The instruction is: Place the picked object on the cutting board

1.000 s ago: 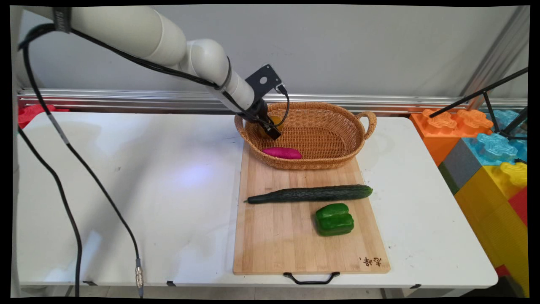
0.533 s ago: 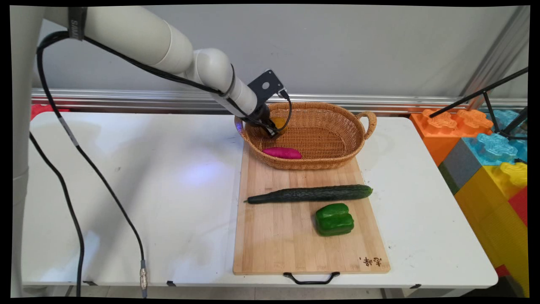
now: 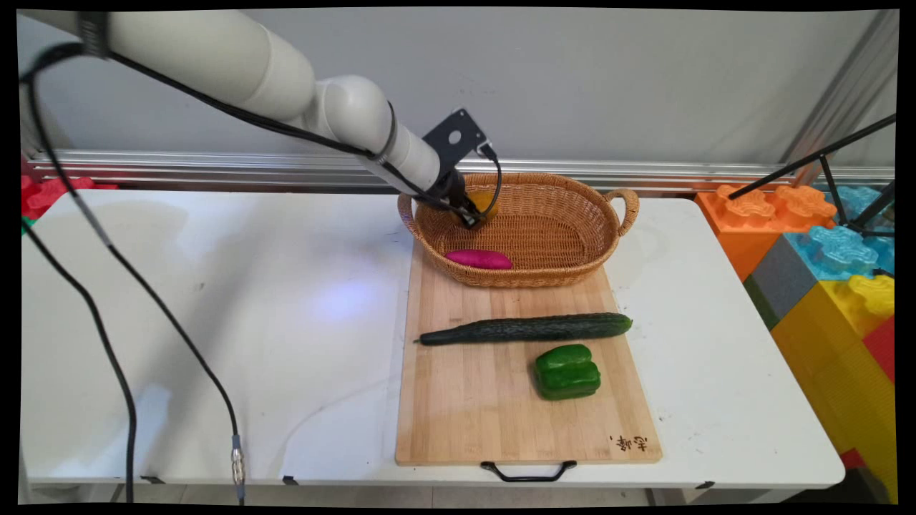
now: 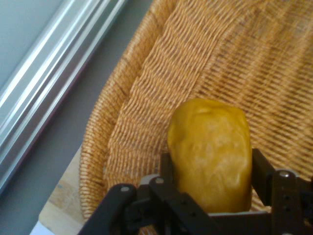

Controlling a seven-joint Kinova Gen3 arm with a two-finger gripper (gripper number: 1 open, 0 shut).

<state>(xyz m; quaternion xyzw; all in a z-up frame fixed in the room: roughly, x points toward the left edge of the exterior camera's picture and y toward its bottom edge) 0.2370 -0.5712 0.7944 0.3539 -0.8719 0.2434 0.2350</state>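
Note:
My gripper (image 3: 474,213) (image 4: 210,171) is shut on a yellow potato-like vegetable (image 4: 211,152) (image 3: 486,202), holding it inside the left end of the woven basket (image 3: 565,275) (image 4: 146,83), just above its floor. In the hand view the black fingers (image 4: 261,171) press on both sides of the yellow lump. A purple sweet potato (image 3: 478,259) lies in the basket's near left part, a little in front of the gripper. The arm hides most of the yellow vegetable in the main view.
The basket stands on the far end of a wooden cutting board (image 3: 472,400). A long cucumber (image 3: 526,328) lies across the board and a green bell pepper (image 3: 567,371) sits nearer. Big coloured blocks (image 3: 830,272) stand at the right of the table.
The gripper with the yellow vegetable has shifted slightly right and toward the back within the basket's left end. The other vegetables have not moved.

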